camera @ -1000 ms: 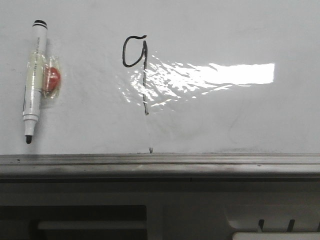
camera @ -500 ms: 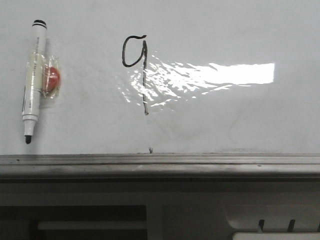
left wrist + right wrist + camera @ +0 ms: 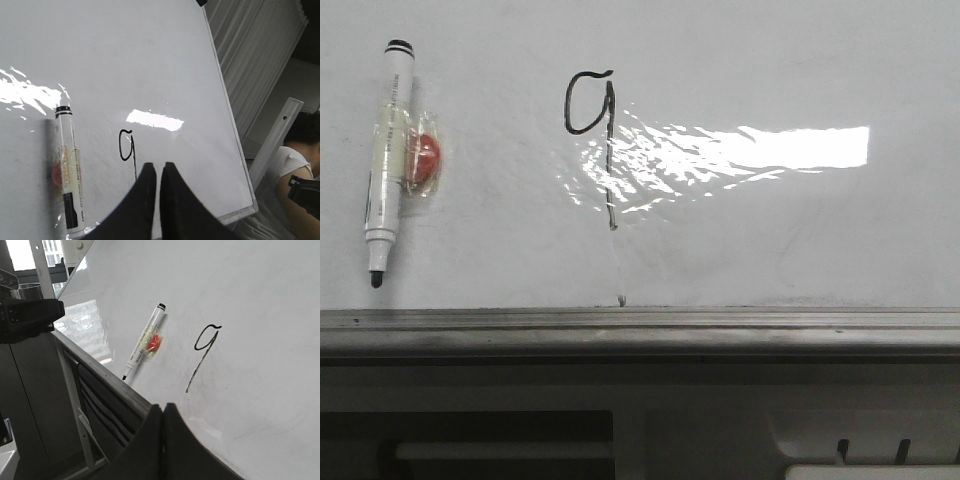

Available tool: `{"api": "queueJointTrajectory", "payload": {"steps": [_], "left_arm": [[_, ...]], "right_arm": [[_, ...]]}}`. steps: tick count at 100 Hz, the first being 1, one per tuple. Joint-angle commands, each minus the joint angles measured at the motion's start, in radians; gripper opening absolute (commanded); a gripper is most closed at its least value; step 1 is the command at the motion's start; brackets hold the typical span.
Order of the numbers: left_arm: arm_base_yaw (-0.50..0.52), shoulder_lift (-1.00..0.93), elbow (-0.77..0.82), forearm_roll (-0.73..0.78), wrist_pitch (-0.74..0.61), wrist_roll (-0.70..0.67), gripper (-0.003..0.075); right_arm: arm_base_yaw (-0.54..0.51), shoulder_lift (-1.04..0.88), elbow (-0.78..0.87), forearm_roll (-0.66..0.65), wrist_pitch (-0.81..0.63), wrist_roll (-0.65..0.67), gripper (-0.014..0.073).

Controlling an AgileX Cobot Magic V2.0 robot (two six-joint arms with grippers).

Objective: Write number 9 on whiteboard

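Observation:
The number 9 (image 3: 590,115) is drawn in thin black line on the whiteboard (image 3: 770,240), an oval loop with a long stem running down into the glare. It also shows in the left wrist view (image 3: 127,146) and the right wrist view (image 3: 204,345). A white marker (image 3: 388,160) with a black tip pointing down sticks to the board at the left, a red piece (image 3: 423,160) taped beside it. My left gripper (image 3: 158,167) is shut and empty, off the board below the 9. My right gripper (image 3: 163,407) is shut and empty near the board's rail.
A grey metal rail (image 3: 640,325) runs along the board's lower edge, with dark structure below it. A bright glare patch (image 3: 760,150) lies right of the 9. A person (image 3: 295,165) sits beyond the board's edge in the left wrist view.

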Motion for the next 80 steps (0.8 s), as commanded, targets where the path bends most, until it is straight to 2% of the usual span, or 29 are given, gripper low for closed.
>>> {"api": "queueJointTrajectory", "payload": {"steps": [1,23,40,54,80], "left_arm": [[-0.005,0.007,0.038,0.007,-0.064,-0.002,-0.0020],[-0.005,0.007,0.038,0.016,-0.071,-0.002,-0.0020],[0.049,0.007,0.040,0.210,-0.072,-0.002,-0.0020],[0.187,0.007,0.040,0.250,-0.072,-0.002,-0.0020],[0.552,-0.048,0.040,0.297,-0.071,-0.002,-0.0020]], "right_arm": [[0.000,0.008,-0.027,-0.009,-0.082,-0.016,-0.0069],[0.000,0.008,-0.027,-0.009,-0.082,-0.016,-0.0069],[0.000,0.008,-0.027,-0.009,-0.082,-0.016,-0.0069],[0.000,0.008,-0.027,-0.009,-0.082,-0.016,-0.0069],[0.000,0.008,-0.027,-0.009,-0.082,-0.016,-0.0069]]}}
